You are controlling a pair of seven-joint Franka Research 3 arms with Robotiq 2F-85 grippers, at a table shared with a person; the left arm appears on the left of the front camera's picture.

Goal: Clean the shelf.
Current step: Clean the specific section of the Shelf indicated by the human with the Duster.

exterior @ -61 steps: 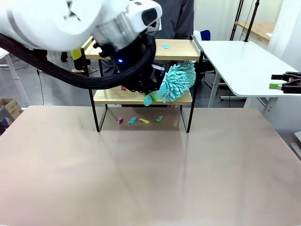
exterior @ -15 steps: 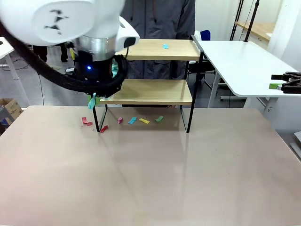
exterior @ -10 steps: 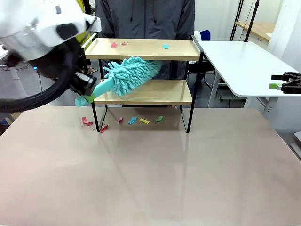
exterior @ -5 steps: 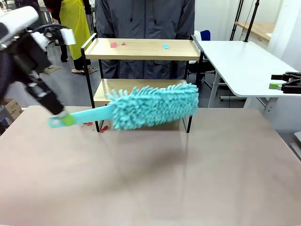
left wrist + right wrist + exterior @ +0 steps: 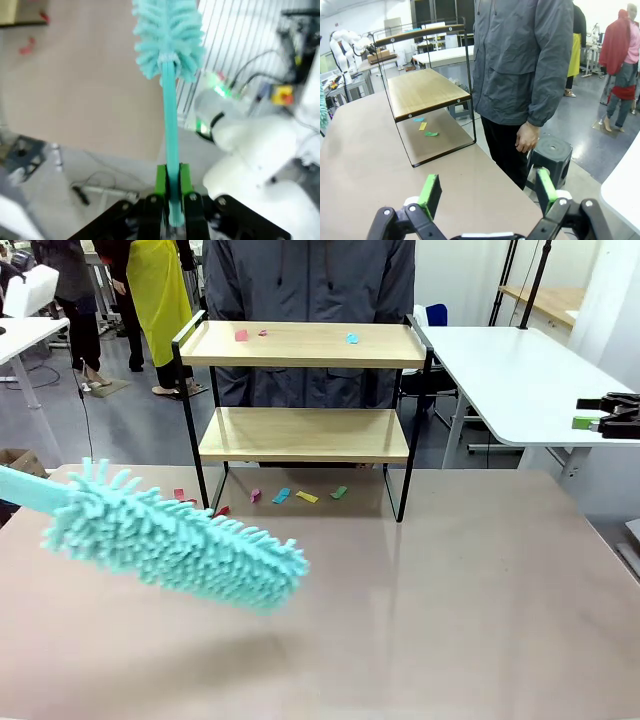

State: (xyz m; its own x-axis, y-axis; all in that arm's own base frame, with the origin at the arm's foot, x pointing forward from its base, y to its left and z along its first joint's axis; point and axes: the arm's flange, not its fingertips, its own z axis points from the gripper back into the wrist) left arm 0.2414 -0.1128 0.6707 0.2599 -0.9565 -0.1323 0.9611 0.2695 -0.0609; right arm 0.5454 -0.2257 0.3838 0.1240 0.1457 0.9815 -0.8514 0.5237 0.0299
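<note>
Step in hand: sweeping the shelf (image 5: 300, 435), which stands at the table's (image 5: 450, 620) far middle, in front of a person (image 5: 310, 280). The left gripper (image 5: 172, 184) is clamped on the duster (image 5: 180, 545) handle, with the head hanging low over the near-left table, well apart from the shelf. The right gripper (image 5: 486, 192) stands with fingers apart, holding nothing.

3 scraps (image 5: 241, 335) lie on the top board; the lower board looks bare.

Next move, by judgement: raise the duster to the top board.

The handle is cut off at the front view's left edge, and the left wrist view is blurred.
</note>
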